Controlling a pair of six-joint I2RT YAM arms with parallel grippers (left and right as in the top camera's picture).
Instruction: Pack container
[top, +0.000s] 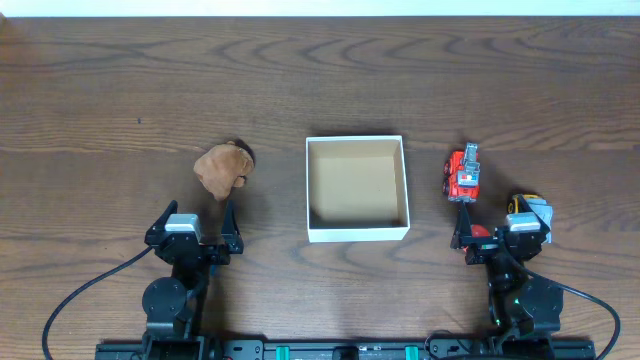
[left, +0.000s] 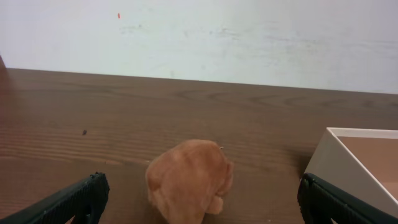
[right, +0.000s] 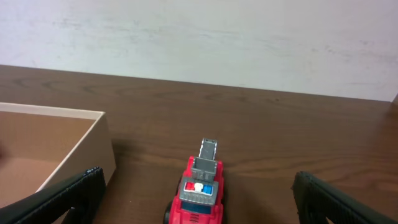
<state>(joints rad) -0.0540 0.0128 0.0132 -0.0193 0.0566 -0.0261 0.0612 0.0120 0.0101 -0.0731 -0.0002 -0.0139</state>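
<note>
Overhead, the square, thin-walled white container (top: 357, 233) with a tan cardboard floor sits on the wood-grain desk (top: 120, 100), between the left claw (top: 198, 215) and the right claw (top: 500, 222) and slightly ahead of both. Both claws gape wide and hold nothing.

In the left wrist view, a fuzzy, rounded brown plush (left: 188, 180) lies just ahead between the black fingers, with the container to its right.

In the right wrist view, a glossy red toy fire truck (right: 198, 196) sits between the fingers, with the container to its left.

container (top: 357, 233): one, square, white-walled, tan inside
plush toy (top: 222, 168): one, brown
toy fire truck (top: 463, 174): one, red
toys in all: at least three, with a yellow and grey toy vehicle by the right claw
claws: two, the left claw (top: 198, 215) and the right claw (top: 501, 222), one on each arm
table (top: 120, 90): one, dark wood
</note>
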